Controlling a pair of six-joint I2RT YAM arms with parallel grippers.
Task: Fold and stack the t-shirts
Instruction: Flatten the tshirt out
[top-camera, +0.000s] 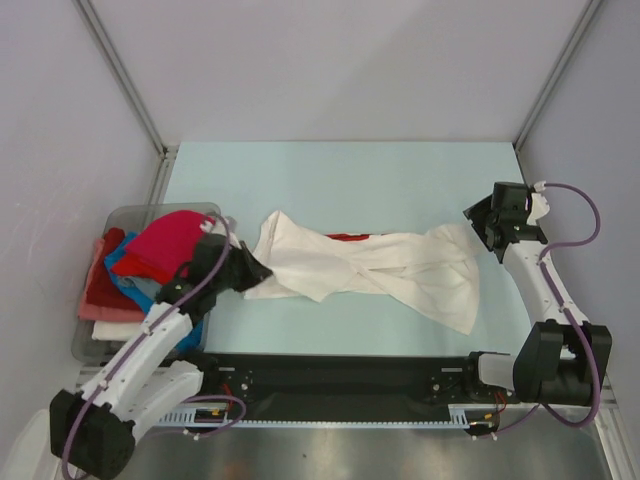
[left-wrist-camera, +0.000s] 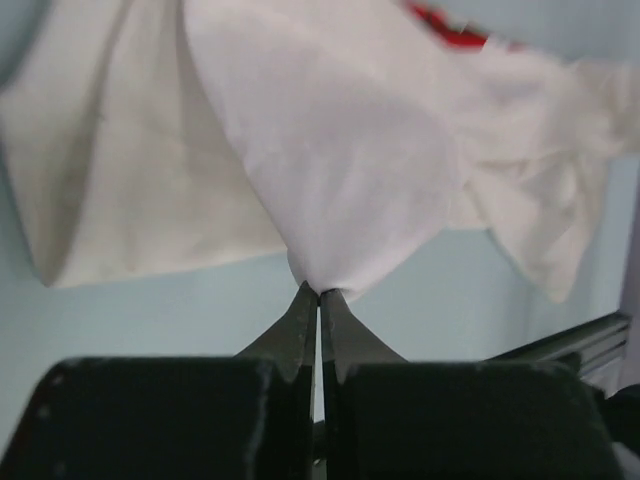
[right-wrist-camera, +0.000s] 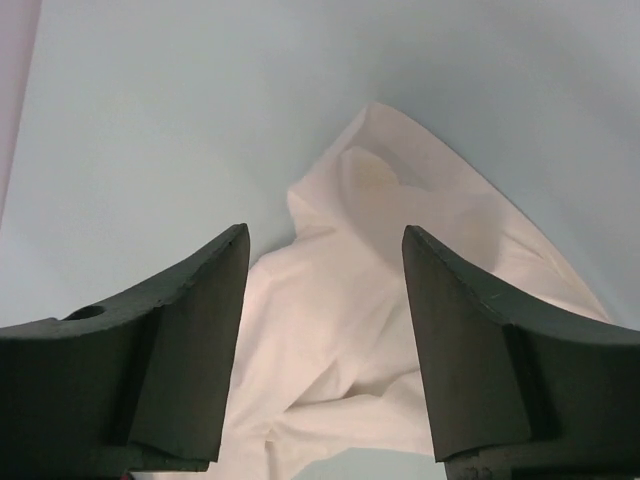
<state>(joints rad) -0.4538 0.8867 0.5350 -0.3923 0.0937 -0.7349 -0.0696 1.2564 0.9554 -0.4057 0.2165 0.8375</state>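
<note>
A white t-shirt (top-camera: 370, 268) lies crumpled and stretched across the middle of the light blue table (top-camera: 340, 180), a sliver of its red print (top-camera: 347, 237) showing at the far side. My left gripper (top-camera: 258, 270) is shut on a pinch of the shirt's left end, and the cloth (left-wrist-camera: 320, 170) fans out from the fingertips (left-wrist-camera: 305, 300). My right gripper (top-camera: 478, 222) hovers just above the shirt's right end, open, with nothing between its fingers (right-wrist-camera: 190, 340); white cloth (right-wrist-camera: 400, 250) lies below them. Other t-shirts, magenta-red (top-camera: 165, 243), blue (top-camera: 135, 275) and pink (top-camera: 100, 290), are heaped at the left.
A clear grey plastic bin (top-camera: 130, 215) at the table's left edge holds the heap of coloured shirts. Grey walls with metal posts enclose the table on three sides. A black rail (top-camera: 340, 378) with the arm bases runs along the near edge.
</note>
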